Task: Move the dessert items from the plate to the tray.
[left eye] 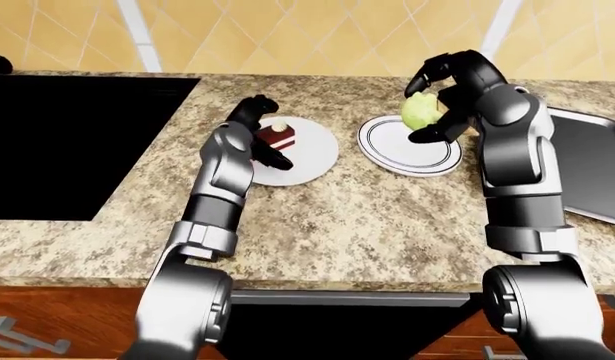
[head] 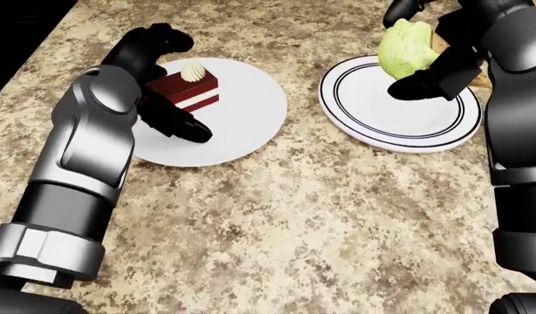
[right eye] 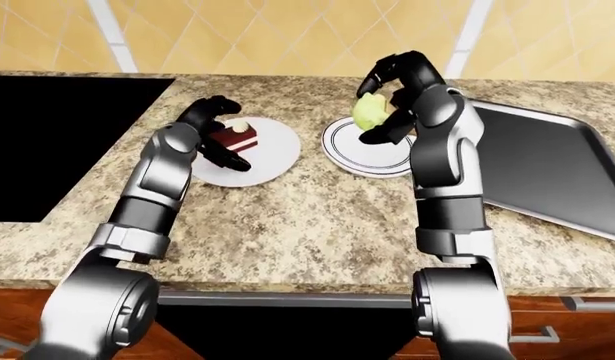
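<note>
A red velvet cake slice point(head: 193, 90) with a cream dollop lies on a plain white plate point(head: 242, 124) at the left. My left hand point(head: 170, 84) is open, with its fingers standing above and below the slice's left end. My right hand point(head: 416, 62) is shut on a pale green dessert point(head: 405, 44), held just above the upper edge of a white plate with dark rings point(head: 399, 121). A dark grey tray point(right eye: 547, 161) lies on the counter to the right of that plate. A tan thing point(head: 480, 73) shows partly behind my right hand.
A black cooktop point(left eye: 67, 142) is set into the speckled stone counter point(head: 294, 209) at the left. A yellow tiled wall point(left eye: 317, 34) runs along the top of the eye views. The counter's near edge and drawers show at the bottom.
</note>
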`<state>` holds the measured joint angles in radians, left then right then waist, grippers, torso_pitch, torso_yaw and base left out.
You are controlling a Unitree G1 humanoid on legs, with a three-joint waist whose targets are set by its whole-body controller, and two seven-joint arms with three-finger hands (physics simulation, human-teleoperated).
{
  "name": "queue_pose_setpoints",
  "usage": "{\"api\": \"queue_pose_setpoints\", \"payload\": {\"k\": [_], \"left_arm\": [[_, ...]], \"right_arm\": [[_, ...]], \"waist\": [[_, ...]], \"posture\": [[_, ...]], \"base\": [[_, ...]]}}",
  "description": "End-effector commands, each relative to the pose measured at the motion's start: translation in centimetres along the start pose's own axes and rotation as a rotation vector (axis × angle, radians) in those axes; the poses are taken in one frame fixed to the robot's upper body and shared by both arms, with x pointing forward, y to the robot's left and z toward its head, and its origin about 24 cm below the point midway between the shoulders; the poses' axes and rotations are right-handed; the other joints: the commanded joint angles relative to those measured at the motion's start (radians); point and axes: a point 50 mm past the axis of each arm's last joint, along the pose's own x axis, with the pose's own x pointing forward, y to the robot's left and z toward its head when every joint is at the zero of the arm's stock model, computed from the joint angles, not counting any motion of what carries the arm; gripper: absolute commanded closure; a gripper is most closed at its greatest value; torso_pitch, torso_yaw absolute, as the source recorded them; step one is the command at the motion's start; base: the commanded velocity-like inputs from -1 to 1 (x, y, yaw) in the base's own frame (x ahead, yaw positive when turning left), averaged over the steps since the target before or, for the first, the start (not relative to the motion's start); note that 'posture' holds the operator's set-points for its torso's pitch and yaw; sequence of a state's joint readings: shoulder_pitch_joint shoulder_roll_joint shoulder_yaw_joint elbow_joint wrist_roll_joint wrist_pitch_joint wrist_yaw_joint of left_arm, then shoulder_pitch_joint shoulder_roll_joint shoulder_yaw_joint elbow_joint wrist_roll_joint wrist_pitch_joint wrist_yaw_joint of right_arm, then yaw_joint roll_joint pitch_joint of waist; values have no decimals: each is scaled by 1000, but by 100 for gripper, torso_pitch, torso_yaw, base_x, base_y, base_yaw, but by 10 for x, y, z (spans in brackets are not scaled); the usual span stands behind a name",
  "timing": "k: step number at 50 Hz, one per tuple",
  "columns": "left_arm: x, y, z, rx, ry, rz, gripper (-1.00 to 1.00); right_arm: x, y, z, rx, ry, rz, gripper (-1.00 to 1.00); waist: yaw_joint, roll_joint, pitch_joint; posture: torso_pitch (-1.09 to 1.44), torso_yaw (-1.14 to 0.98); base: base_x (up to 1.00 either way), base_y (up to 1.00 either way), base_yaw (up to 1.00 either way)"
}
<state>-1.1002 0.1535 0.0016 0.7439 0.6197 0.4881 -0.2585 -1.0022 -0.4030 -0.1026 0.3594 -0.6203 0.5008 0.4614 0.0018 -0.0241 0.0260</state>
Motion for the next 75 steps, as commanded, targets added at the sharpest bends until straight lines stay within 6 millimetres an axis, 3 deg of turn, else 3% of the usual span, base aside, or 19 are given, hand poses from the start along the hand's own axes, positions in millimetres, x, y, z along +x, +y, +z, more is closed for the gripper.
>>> {"api": "queue_pose_setpoints", "payload": {"k": [1,22,25,32,33,34,47,51,62,63,65,66,67,68,72,75], "left_arm": [[-2,12,12,30,-45,66,-38],[5,18,6,73,-50,125,10],[3,21,8,78,-64,137,36],[-8,45,21,79,-122,187,73],[-12,50,27,74,-147,200,95],[-15,52,30,79,-153,198,100],[-79,94,82,3,-297,190,100],[-92,100,90,-9,-324,192,100],[-96,98,93,-7,-339,193,100],[-96,98,94,-7,-340,192,100],[-96,97,93,-7,-340,191,100],[-96,97,93,-7,-340,191,100],[-96,96,92,-7,-340,190,100],[-95,95,92,-6,-339,189,100],[-95,95,92,-6,-341,188,100],[-95,95,91,-4,-340,188,100]], "right_arm": [[-6,-18,19,-11,-73,-72,100],[-8,-22,18,-6,-77,-82,100],[-11,-26,20,0,-82,-90,100],[-25,-49,30,12,-109,-124,100],[-28,-53,32,14,-113,-127,100],[-31,-55,32,15,-113,-127,100],[-53,-73,35,16,-119,-116,100],[-57,-76,34,20,-119,-120,100],[-62,-76,31,47,-122,-119,100],[-62,-76,31,50,-122,-119,100],[-62,-76,30,49,-122,-120,100],[-62,-76,30,49,-123,-122,100],[-62,-76,30,50,-124,-122,100],[-62,-76,30,52,-125,-122,100],[-62,-75,29,52,-128,-121,100],[-62,-74,29,51,-128,-120,100]], "waist": [[1,-3,-28],[-3,1,-38],[-4,2,-39],[-3,1,-36],[-3,1,-35],[-3,1,-34],[2,-9,-2],[10,8,-36],[2,7,-29],[2,9,-15],[4,56,-5],[2,69,13],[17,57,14],[10,66,10],[27,67,-9],[39,49,-5]], "posture": [[0,0],[0,0],[0,0],[0,0],[0,0],[0,0],[0,0],[0,0],[0,0],[0,0],[0,0],[0,0],[0,0],[0,0],[0,0],[0,0]], "base": [[0,0,0],[0,0,0],[0,0,0],[0,0,0],[0,0,0],[0,0,0],[0,0,0],[-33,0,0],[-46,0,0],[-17,-19,0],[-9,-28,0],[0,-36,0],[0,-47,0],[0,-52,0],[0,-59,0],[0,-63,0]]}}
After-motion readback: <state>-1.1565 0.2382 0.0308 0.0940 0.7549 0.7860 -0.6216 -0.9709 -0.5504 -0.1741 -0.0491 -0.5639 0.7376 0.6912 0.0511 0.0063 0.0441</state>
